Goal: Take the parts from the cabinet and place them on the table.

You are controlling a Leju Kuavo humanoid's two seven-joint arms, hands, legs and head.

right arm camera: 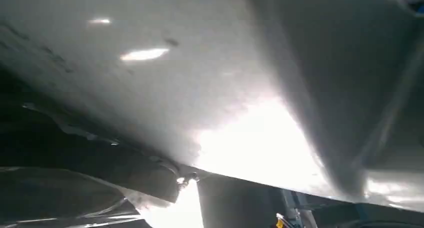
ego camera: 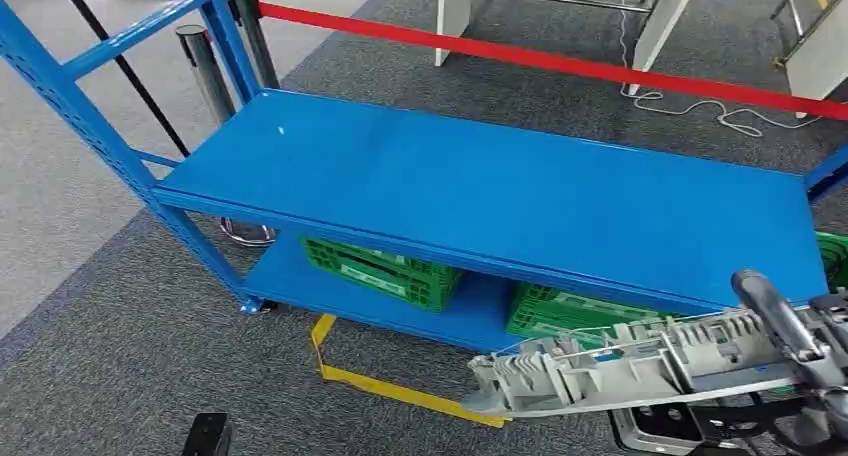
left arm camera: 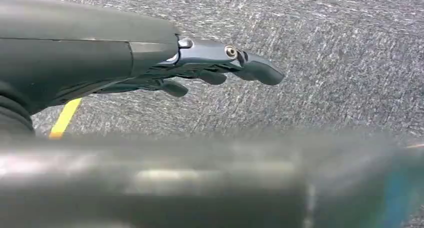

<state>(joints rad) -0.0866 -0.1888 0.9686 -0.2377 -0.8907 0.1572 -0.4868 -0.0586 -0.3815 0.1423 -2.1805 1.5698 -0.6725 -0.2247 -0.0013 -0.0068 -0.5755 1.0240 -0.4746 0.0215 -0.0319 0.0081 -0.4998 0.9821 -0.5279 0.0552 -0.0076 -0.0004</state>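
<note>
The left hand (left arm camera: 215,68) is seen in the left wrist view above grey carpet, with its fingers stretched forward and slightly apart, and nothing is held in it. In the head view, the blue shelf (ego camera: 480,191) is spread across the middle, its top surface bare, and green crates (ego camera: 385,268) are kept on the lower level. At the lower right of this view, a long grey plastic part (ego camera: 620,361) is carried in the right hand (ego camera: 800,341), whose dark fingers are wrapped around the end of the part nearest to the robot. The long axis of the part is directed away from the right hand toward the left, almost parallel to the front edge of the shelf, and the part is kept in front of this edge, not yet above the surface. It is judged that the part must be moved forward and a little up, over the edge, before it can be laid down; the free left end could touch the shelf first.
</note>
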